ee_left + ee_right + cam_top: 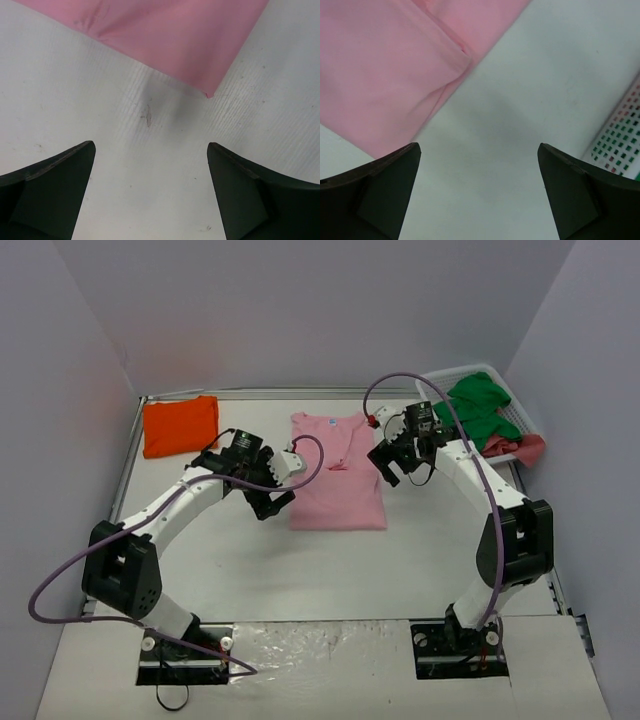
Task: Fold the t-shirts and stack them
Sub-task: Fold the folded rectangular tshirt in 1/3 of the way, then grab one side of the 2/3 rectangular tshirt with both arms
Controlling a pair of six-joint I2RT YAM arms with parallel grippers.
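Note:
A light pink t-shirt (336, 472) lies flat in the middle of the table, its sides folded in to a long rectangle. An orange t-shirt (180, 426) lies folded at the back left. My left gripper (271, 504) hangs open just left of the pink shirt's near left corner (207, 94), nothing between its fingers. At the shirt's right edge my right gripper (391, 468) is also open and empty. In the right wrist view the folded pink edge (395, 65) fills the upper left, and bare table shows between the fingertips (395, 175).
A white slatted basket (505, 410) stands at the back right, with green cloth (477, 405) in it and a reddish cloth (515, 447) hanging over its near rim. Its wall (620, 145) shows at the right of the right wrist view. Grey walls close in the table.

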